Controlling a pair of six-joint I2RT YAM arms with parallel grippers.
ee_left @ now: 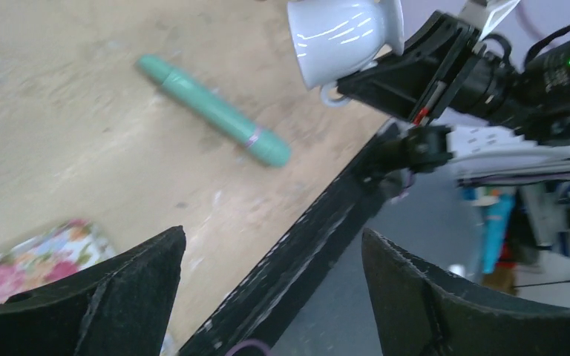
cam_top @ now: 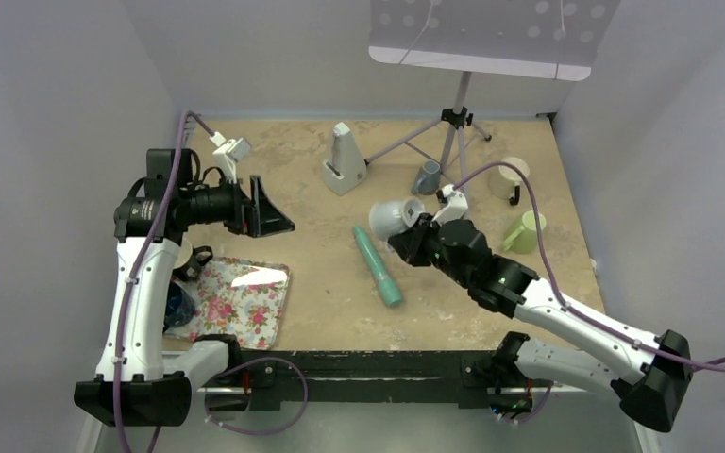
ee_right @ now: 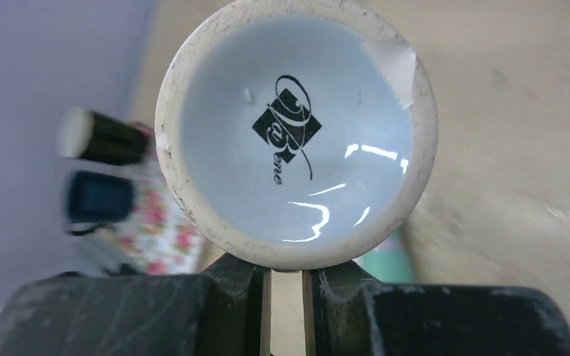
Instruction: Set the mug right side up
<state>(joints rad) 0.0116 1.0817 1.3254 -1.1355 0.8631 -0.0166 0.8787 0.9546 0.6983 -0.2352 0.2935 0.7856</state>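
Near the overhead frame's centre, the right gripper (cam_top: 410,229) pinches a glossy pale ceramic mug (cam_top: 389,217), its round, rough-rimmed base facing the wrist.

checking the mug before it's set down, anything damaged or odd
The mug in the right gripper has a scuffed foot ring, and what looks like a peeling sticker at the base's upper right. No cracks show.

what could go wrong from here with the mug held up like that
The right tool pinches the mug by a thin part, seemingly its handle, so it could swivel or slip while turning.
The teal tube lies on the table close by; setting the mug down on it might tip it.
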